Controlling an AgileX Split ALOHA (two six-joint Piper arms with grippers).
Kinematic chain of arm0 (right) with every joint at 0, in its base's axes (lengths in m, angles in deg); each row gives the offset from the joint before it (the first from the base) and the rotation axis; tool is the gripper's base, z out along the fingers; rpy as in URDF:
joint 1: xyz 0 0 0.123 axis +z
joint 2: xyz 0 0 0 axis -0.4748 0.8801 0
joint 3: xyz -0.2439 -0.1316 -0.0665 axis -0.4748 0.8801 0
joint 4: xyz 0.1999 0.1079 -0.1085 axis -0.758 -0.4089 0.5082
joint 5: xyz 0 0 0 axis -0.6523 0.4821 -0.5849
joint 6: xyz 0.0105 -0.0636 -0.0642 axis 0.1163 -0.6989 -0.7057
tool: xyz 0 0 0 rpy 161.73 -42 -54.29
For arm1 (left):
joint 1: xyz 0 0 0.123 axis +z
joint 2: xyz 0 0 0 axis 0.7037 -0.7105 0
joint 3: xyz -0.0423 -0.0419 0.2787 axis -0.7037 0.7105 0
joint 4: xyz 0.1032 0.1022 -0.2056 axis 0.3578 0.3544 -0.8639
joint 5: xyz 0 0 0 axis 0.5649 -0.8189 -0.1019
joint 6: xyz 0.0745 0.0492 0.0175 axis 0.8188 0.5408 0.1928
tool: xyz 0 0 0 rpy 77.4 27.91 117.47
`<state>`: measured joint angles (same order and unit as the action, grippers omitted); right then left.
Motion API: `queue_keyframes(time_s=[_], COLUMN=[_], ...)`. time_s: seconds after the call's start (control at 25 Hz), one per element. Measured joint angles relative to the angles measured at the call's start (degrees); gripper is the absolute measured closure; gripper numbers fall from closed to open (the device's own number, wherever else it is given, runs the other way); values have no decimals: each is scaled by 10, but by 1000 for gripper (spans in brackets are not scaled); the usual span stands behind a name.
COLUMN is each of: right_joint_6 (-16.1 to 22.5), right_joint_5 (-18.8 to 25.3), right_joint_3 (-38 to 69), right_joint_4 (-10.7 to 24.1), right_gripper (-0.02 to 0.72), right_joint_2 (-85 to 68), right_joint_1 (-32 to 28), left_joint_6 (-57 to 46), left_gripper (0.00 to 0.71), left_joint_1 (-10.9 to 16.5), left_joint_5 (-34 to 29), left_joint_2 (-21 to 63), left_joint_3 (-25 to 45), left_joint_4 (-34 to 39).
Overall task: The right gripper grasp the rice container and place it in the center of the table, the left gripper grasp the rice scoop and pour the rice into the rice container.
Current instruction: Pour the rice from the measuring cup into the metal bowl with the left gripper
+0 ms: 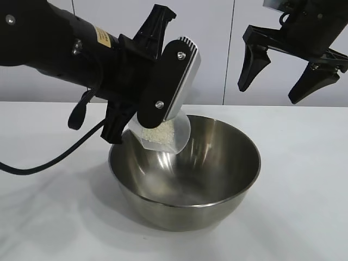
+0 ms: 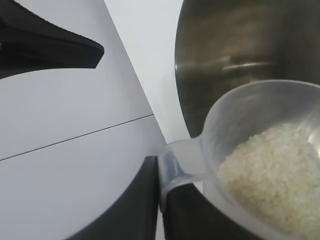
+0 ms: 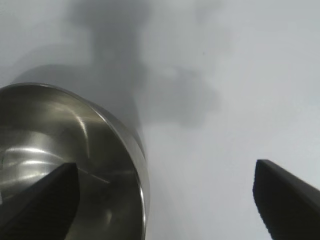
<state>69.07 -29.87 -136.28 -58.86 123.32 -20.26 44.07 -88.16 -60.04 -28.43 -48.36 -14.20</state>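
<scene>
Two claws were over the white worktop [image 1: 304,179], where the steel bowl [image 1: 217,179] sat near the middle. The left claw [image 1: 120,124] was clenched on the handle of the clear scoop [image 1: 163,136], holding it tilted above the bowl's left rim. Rice [image 1: 157,134] lay heaped in the lower part of the scoop; in the left wrist view the grains [image 2: 272,175] filled the tilted cup [image 2: 250,150], and the black fingers [image 2: 142,210] pinched its handle, with the bowl [image 2: 240,55] beyond. The right claw [image 1: 283,73] hung released, fingers spread wide, above and to the right of the bowl, touching nothing; its own view showed the bowl's rim [image 3: 135,150] beneath one finger [image 3: 287,200].
</scene>
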Motion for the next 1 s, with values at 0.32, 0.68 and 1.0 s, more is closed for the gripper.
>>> queue_keyframes(time_s=[0.32,0.68,1.0], right_joint_6=[0,0,0], right_joint_5=[1,3,2], right_joint_3=[0,0,0], right_joint_4=[0,0,0], right_gripper=[51,51,51], right_joint_2=[0,0,0], right_joint_1=[0,0,0], left_joint_6=[0,0,0], left_gripper=[704,704,704], left_joint_1=[0,-2,-2], left_joint_5=[3,-7,-7], left_joint_2=[-24,-50,-50], left_joint_3=[-48,-57,-57], left_joint_4=[1,141,233])
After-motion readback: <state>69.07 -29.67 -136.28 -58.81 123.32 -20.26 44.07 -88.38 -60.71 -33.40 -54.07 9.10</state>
